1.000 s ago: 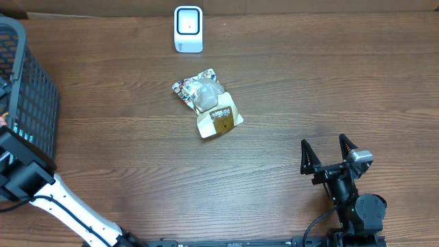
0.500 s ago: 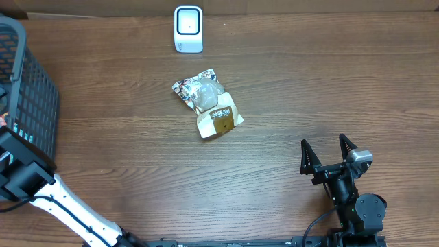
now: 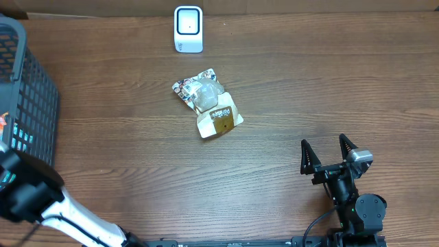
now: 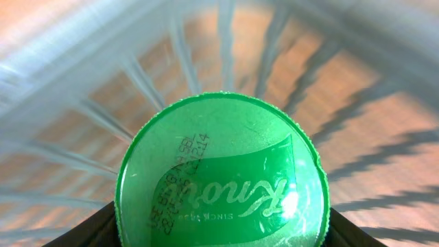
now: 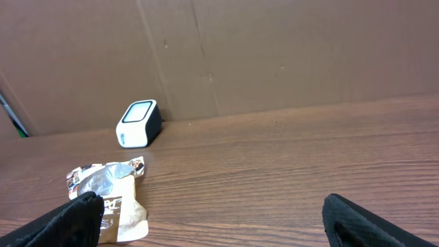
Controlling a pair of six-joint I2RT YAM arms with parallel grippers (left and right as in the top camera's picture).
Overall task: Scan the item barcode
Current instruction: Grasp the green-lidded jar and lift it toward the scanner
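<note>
In the left wrist view a round green lid printed "Knorr" [image 4: 221, 175] fills the frame, with the basket's plastic bars [image 4: 171, 48] behind it. My left gripper [image 4: 219, 234] is shut on this green-lidded container, one black finger [image 4: 86, 230] against each side. The container's body and any barcode are hidden. The white scanner [image 3: 188, 29] stands at the table's far edge and shows as the scanner [image 5: 140, 123] in the right wrist view. My right gripper [image 3: 329, 152] rests open near the front right with nothing between its fingers [image 5: 75, 219].
A grey plastic basket [image 3: 31, 89] stands at the left edge, and my left arm [image 3: 31, 195] reaches in beside it. One snack packet lies mid-table in front of the scanner. A cardboard wall [image 5: 274, 48] backs the table.
My left gripper has closed onto the green lid. In the overhead view the left arm has shifted toward the table's front edge. The right arm has not moved.
</note>
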